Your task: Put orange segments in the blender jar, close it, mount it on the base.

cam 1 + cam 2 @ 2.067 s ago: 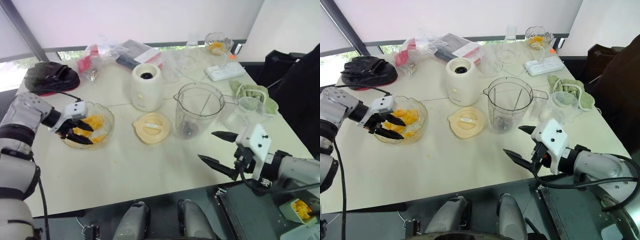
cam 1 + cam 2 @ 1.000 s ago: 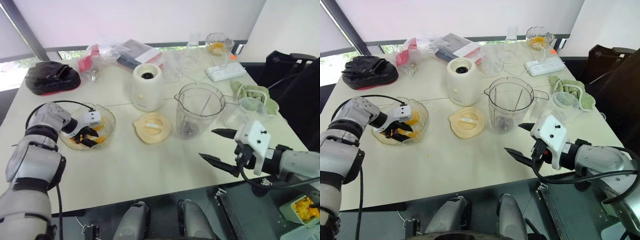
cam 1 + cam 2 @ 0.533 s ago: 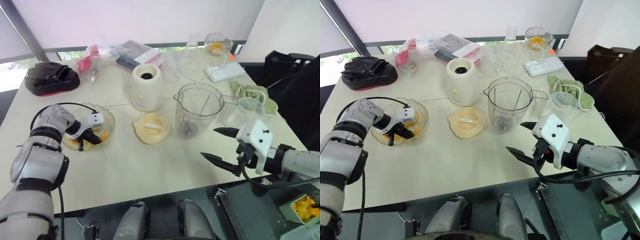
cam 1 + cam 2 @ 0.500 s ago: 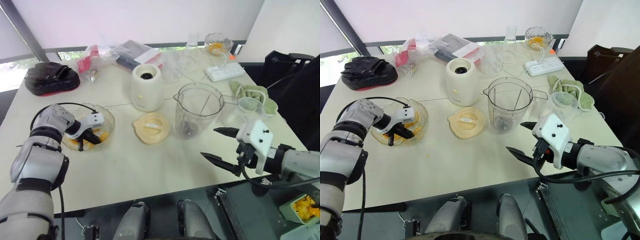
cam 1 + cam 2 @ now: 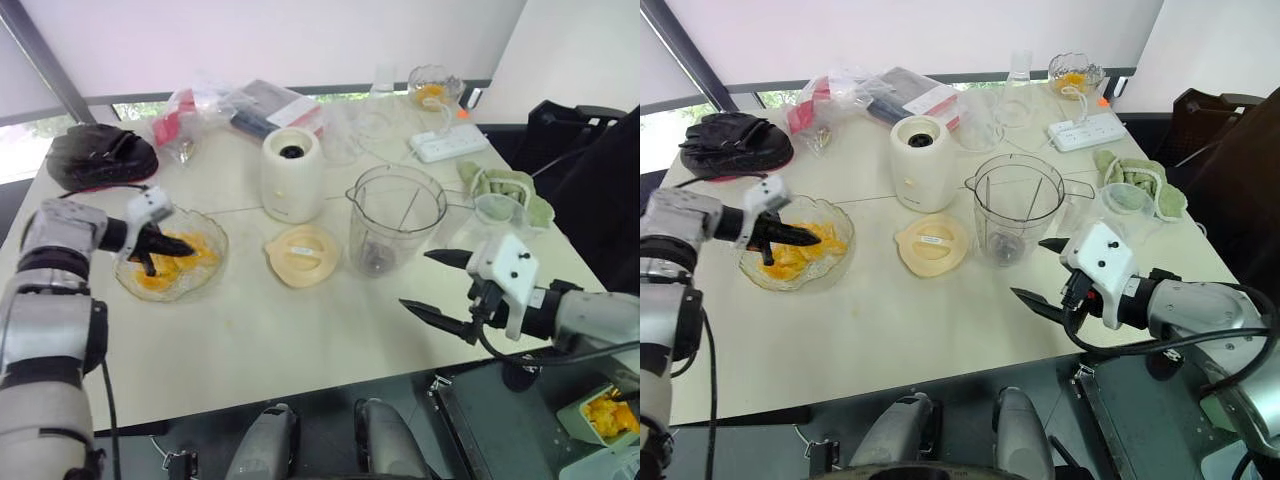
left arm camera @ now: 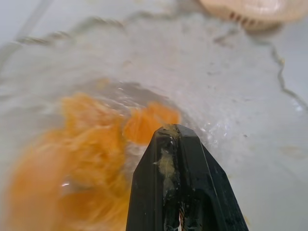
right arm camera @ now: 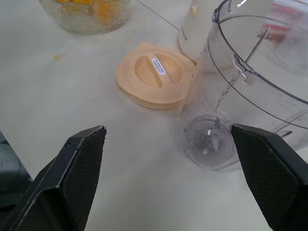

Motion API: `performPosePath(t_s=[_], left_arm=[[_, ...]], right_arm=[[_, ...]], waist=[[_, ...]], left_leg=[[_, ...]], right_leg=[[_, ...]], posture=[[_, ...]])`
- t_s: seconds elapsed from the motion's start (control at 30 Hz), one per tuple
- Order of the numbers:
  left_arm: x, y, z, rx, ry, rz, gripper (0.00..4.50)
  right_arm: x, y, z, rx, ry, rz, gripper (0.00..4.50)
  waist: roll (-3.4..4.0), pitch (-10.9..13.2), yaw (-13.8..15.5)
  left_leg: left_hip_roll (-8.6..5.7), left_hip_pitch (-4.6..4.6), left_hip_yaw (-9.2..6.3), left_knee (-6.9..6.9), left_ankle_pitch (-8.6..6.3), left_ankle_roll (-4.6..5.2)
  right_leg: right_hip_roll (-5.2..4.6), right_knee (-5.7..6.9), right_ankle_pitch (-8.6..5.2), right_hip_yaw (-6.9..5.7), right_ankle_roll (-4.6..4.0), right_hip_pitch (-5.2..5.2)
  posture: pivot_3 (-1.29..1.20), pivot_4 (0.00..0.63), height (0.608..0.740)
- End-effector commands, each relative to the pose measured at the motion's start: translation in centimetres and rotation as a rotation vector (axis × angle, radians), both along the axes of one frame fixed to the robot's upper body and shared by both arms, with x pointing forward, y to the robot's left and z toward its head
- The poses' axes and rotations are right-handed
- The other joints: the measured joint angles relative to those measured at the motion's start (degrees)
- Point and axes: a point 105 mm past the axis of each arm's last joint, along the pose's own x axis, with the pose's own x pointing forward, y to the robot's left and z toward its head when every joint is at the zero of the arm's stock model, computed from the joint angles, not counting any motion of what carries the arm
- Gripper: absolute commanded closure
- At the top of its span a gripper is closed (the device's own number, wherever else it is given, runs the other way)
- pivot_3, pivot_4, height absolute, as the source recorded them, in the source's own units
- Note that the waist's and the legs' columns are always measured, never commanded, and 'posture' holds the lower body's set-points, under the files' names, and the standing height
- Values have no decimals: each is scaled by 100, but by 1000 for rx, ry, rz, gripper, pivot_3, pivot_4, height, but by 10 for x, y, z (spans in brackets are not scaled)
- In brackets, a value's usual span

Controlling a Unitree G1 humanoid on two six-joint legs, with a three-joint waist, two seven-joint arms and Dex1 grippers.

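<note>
My right claw (image 5: 415,280) hangs over the tabletop's front edge near the right corner, its fingers wide apart. Toward the left edge, my left claw (image 5: 180,243) sits over the glass bowl (image 5: 203,284) of orange segments (image 5: 160,280). Its fingers are pressed together, perhaps on a scrap of pulp. Mid-table lies the lid (image 5: 303,255), with the open jar (image 5: 397,220) upright just right of it and the base (image 5: 292,175) behind.
</note>
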Motion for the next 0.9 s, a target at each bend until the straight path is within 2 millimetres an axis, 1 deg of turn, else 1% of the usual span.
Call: performPosePath(t_s=[0.03,0.13,0.2,0.27,0.3,0.4,0.47,0.57,0.63,0.73,0.77,0.87,0.9], left_arm=[[-4,11,25,-104,-110,30,4456],[-4,11,31,-180,-195,48,4456],[0,9,38,-236,-314,83,4456],[-1,5,41,-307,-368,115,4456],[-4,3,39,-322,-364,117,4456],[-14,-6,23,-309,-326,103,4456],[-18,-12,16,-300,-295,95,4456],[-21,-15,6,-206,-222,38,4456],[-18,-14,7,-150,-202,7,4456],[-8,-14,14,-58,-179,-42,3728],[-5,-14,17,-33,-171,-59,3297],[2,-15,18,25,-157,-86,1712],[4,-15,17,38,-149,-91,1296]], right_arm=[[3,4,7,-7,-39,41,163],[5,4,6,-10,-34,57,163],[6,4,6,-15,-32,68,163],[8,5,8,-18,-33,78,163],[9,5,9,-18,-33,81,163],[10,5,10,-24,-34,89,163],[11,4,10,-25,-32,91,163],[10,5,8,-26,-29,93,163],[11,6,6,-24,-29,91,163],[10,9,4,-8,-30,83,163],[10,10,3,-4,-30,80,163],[7,11,0,8,-29,65,163],[6,12,-1,12,-28,59,163]], waist=[[0,0,-5],[2,-1,-8],[2,-1,6],[-1,-2,20],[-1,-2,21],[1,-3,8],[1,-3,10],[0,-3,27],[0,-4,27],[-2,-4,33],[-3,-5,35],[-4,-6,16],[-3,-7,3]], left_leg=[[0,0,1,0,0,0],[0,0,1,0,0,0],[0,0,0,0,1,-2],[-1,-2,-4,1,4,-6],[-1,-3,-5,3,4,-8],[-1,-3,-4,3,7,-13],[-1,-2,-4,2,7,-14],[-1,-2,-4,2,7,-14],[-1,-2,-4,3,8,-15],[-2,-2,-4,3,9,-17],[-3,-2,-4,3,9,-17],[-5,-3,0,3,9,-17],[-5,-3,0,3,9,-17]], right_leg=[[0,0,0,0,0,0],[-2,3,0,1,0,-3],[-5,4,0,2,-1,-4],[-7,3,1,1,-1,-3],[-8,4,1,2,-2,-3],[-9,5,1,4,-2,-5],[-8,7,2,4,-3,-7],[-7,8,2,4,-3,-6],[-7,6,2,3,-4,-5],[-5,5,2,1,-4,-4],[-5,8,2,1,-4,-4],[-5,7,2,1,-4,-4],[-5,7,2,0,-4,-5]], posture=[[0,150,740],[0,150,740],[0,150,740],[0,150,740],[0,150,740],[0,150,740],[0,150,740],[0,150,740],[0,150,740],[0,150,740],[0,150,740],[0,150,740],[0,150,740]])
